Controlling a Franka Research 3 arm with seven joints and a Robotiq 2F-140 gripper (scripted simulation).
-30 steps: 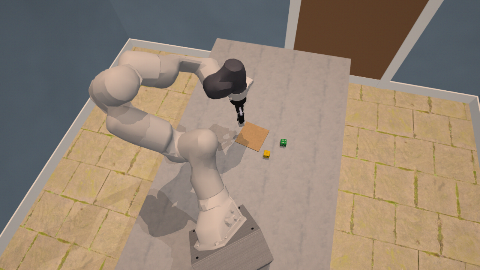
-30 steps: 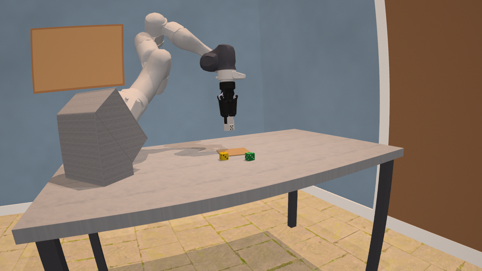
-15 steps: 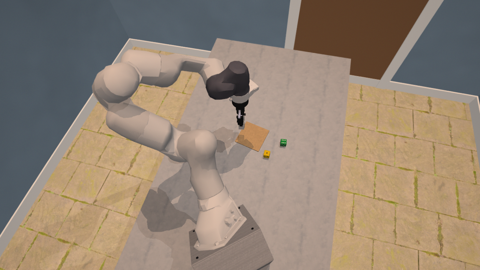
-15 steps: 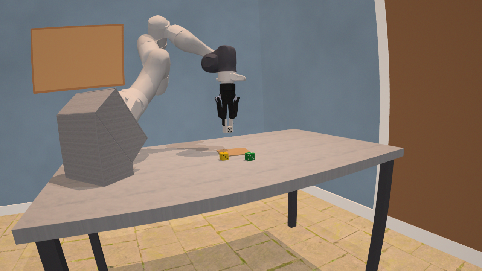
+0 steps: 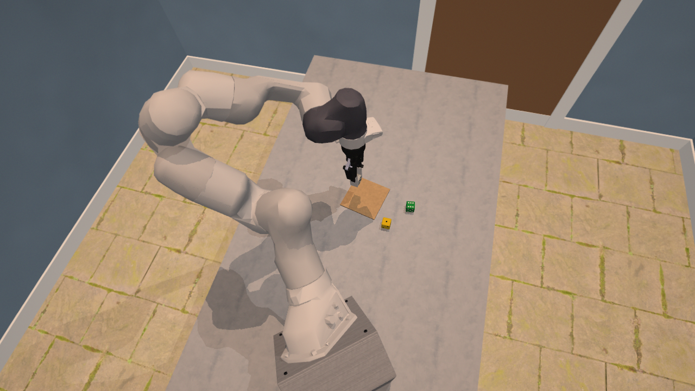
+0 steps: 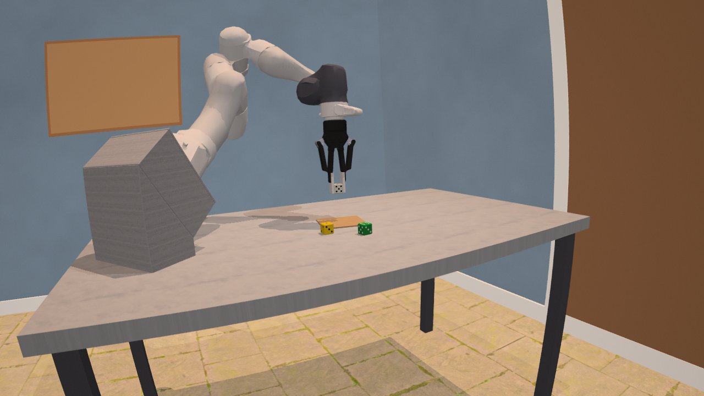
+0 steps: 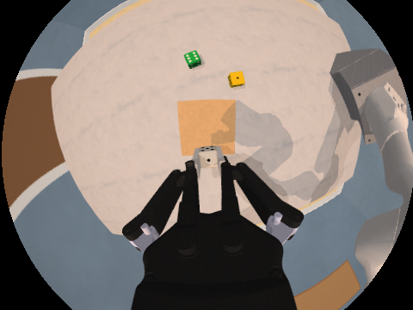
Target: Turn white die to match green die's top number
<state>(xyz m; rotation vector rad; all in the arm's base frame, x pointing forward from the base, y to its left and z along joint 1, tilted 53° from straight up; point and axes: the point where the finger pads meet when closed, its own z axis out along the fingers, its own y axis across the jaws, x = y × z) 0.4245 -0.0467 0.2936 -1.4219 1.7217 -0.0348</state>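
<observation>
White die (image 5: 359, 178) (image 6: 338, 188) (image 7: 208, 160) pinched between the jaws, aloft near the mat's (image 5: 369, 198) (image 6: 348, 221) (image 7: 198, 120) edge, one pip facing up. Green die (image 5: 410, 206) (image 6: 364, 228) (image 7: 193, 58) shows six. Height presumably gives room for reorientation; yellow die (image 5: 386, 223) (image 6: 326, 227) (image 7: 237, 79) sits apart on the worktop (image 5: 437, 291) (image 6: 236, 275) (image 7: 129, 159), undisturbed placement preferable.

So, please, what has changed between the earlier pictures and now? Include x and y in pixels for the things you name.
The pincer (image 5: 357, 181) (image 6: 337, 185) (image 7: 208, 153) turned about its upright axis and shifted slightly toward the mat (image 5: 373, 196) (image 6: 349, 221) (image 7: 198, 122), carrying the white die (image 5: 359, 178) (image 6: 337, 188) (image 7: 208, 158). Nothing was newly gripped or released. Mat, green die (image 5: 410, 206) (image 6: 364, 228) (image 7: 193, 59) and yellow die (image 5: 386, 223) (image 6: 326, 227) (image 7: 237, 79) stayed.
</observation>
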